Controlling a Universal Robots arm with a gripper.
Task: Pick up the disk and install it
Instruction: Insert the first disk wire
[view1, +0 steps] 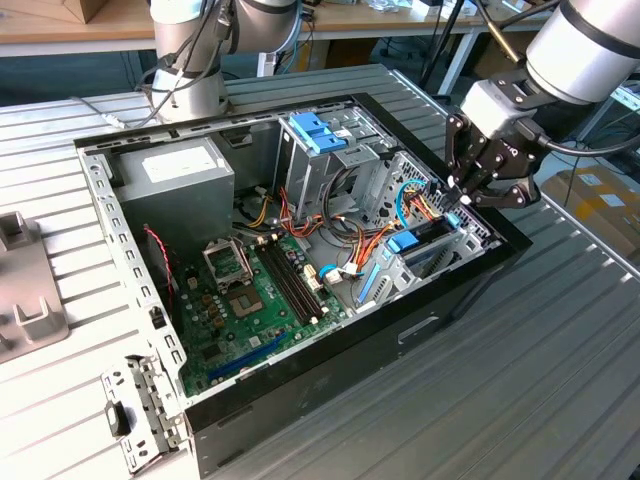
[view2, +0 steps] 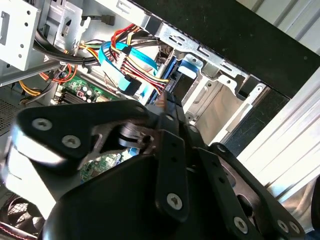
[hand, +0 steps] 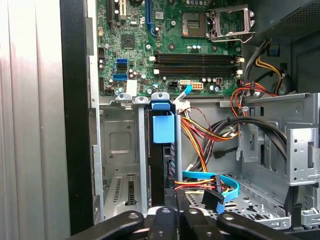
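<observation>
The flat dark metal disk with blue plastic mounting pieces (hand: 159, 165) is standing on edge inside a silver sheet-metal drive bay (hand: 120, 150) at the front corner of the open black computer case (view1: 330, 345); in the first wrist view its blue end tab is pointing toward the green motherboard (hand: 170, 45). In the exterior view the disk (view1: 420, 245) is sitting low in that bay, so it appears to be largely slotted in, probably on edge because the bay's rails accept it only that way.

The black linkage tool (view1: 462, 195) is hovering right over the disk's near end, its fingertips drawn close together above the drive's top edge; I am judging it not clenched on the disk, though any contact is partly hidden. Just beside the disk, a bundle of red, yellow and orange wires with a light-blue flat cable (hand: 212, 187) is lying toward the case interior, clear of the slot. A metal cage with light-blue handles (view1: 320, 135) is sitting well apart, near the grey power supply box (view1: 175, 175). The case is resting on a ribbed grey tabletop (view1: 500, 400).
</observation>
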